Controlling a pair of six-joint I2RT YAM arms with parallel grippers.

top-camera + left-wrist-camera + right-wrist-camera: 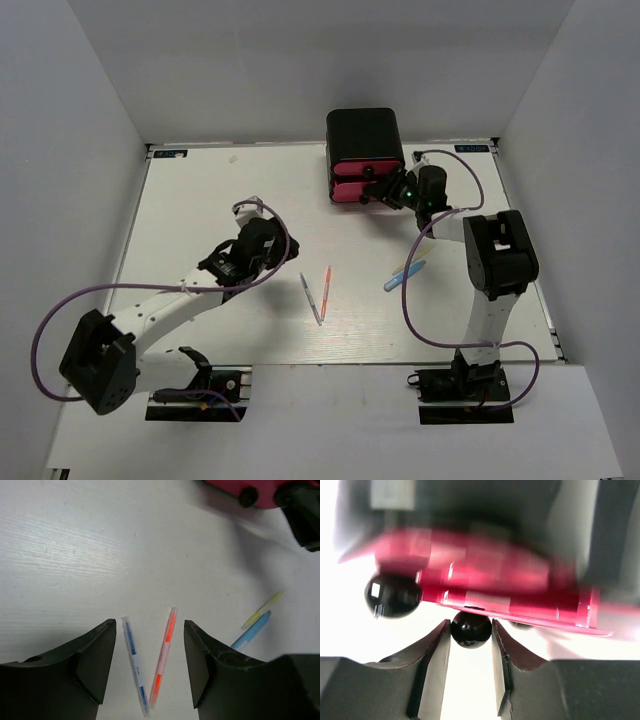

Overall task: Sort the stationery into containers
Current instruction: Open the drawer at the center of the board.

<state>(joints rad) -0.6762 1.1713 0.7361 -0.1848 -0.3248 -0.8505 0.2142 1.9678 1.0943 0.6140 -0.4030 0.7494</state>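
Right wrist view: the right gripper (471, 624) has its two fingers (436, 652) drawn in against the opposite sides of a black knob (470, 630), pinching it between the tips. The knob sits on the front of a pink drawer (510, 592), which is blurred; which drawer of the stack it belongs to cannot be told. A second knob (393, 596) lies to the left, outside the fingers.

Left wrist view: the left gripper (150, 625) has its fingers (97, 655) spread wide and holds nothing. On the white table (75, 545), seen in the gap between the tips and touched by neither finger, lie a grey pen (135, 667) with blue markings and a red pen (164, 660), side by side and slightly splayed. Off to the right, outside the fingers, a yellow pen (262, 609) and a light-blue marker (251, 631) lie close together.

Top external view: the black box (365, 130) stands at the far edge of the table, with the right gripper at its pink fronts. The grey and red pens rest mid-table, right of the left gripper.
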